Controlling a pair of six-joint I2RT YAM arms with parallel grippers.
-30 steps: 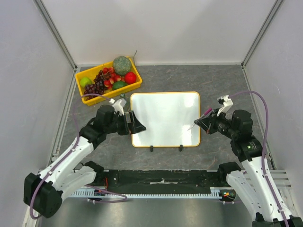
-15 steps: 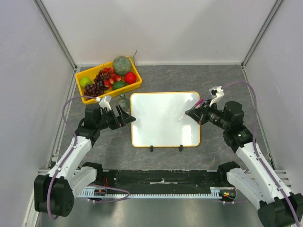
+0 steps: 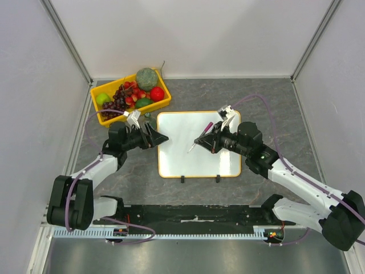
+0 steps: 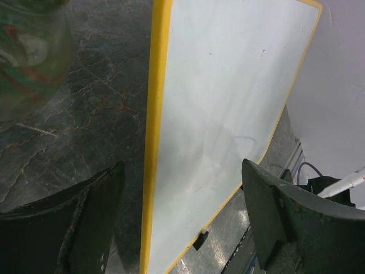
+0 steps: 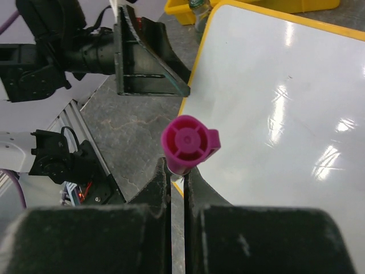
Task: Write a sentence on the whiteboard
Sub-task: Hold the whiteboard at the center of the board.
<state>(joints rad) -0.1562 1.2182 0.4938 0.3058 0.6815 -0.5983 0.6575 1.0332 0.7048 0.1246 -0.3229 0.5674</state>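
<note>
The whiteboard [image 3: 198, 154] lies flat mid-table, with a yellow-orange frame and two black feet on its near edge. Its surface is blank; no letters of the sentence show. My left gripper [image 3: 159, 138] is open at the board's left edge. In the left wrist view [image 4: 182, 228] the frame [image 4: 153, 142] runs between the spread jaws. My right gripper [image 3: 208, 141] is shut on a pink-capped marker [image 3: 194, 146] and holds it tilted over the middle of the board, tip pointing down-left. The marker's pink end [image 5: 188, 144] sticks up between the shut fingers [image 5: 178, 177].
A yellow tray [image 3: 165, 103] of fruit stands at the back left. A small green glass jar [image 3: 147, 117] sits between the tray and the board and shows blurred in the left wrist view [image 4: 28, 57]. White walls close in three sides.
My right arm has swung left with the marker, from the board's right edge to over its middle. My left gripper has moved back along the board's left edge.
</note>
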